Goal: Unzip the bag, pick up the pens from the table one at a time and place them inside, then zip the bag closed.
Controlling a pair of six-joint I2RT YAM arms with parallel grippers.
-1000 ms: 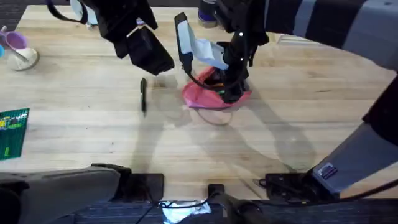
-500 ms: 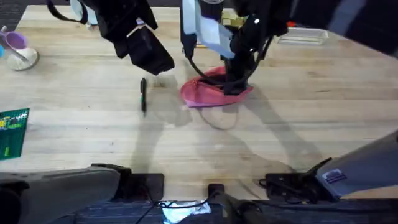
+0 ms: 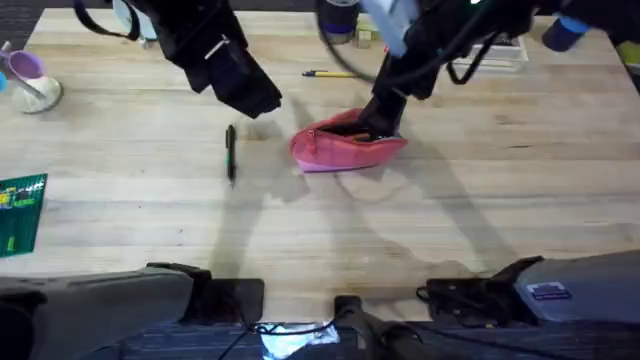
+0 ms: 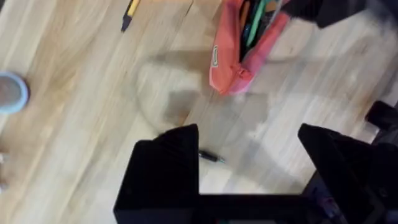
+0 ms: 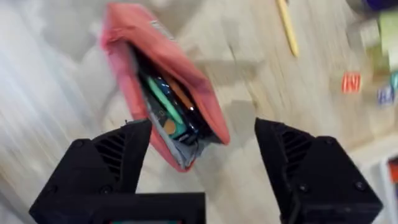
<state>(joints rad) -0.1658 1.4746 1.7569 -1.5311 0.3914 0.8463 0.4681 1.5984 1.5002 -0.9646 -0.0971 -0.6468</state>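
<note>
- The light wood plank table (image 3: pixel 480 200) is carrying everything, its grain running left to right in the overhead view.
- The left arm is hanging over the far left-centre of the table, and its gripper (image 3: pixel 250 95) is hovering above bare wood with the black fingers (image 4: pixel 168 165) standing wide apart and holding nothing.
- The right arm is reaching in from the far right, and its gripper (image 3: pixel 382 118) is rising well above the pouch; in its own wrist view the fingers (image 5: pixel 112 162) are spread wide with the pouch's mouth between them, gripping nothing.
- The pink fabric pencil pouch (image 3: pixel 345 148) is lying near the table's middle, a little to the right of the left gripper, with its zip open and its mouth gaping (image 5: pixel 168 106).
- Several pens, green and orange among them, are lying inside the open pouch (image 4: pixel 245 46).
- The dark pen (image 3: pixel 231 152) is lying on the wood to the left of the pouch, well apart from it and nearer than the left gripper, pointing near to far.
- The yellow pen with a black end (image 3: pixel 330 73) is lying flat on the table beyond the pouch, towards the far edge (image 4: pixel 130 9).
</note>
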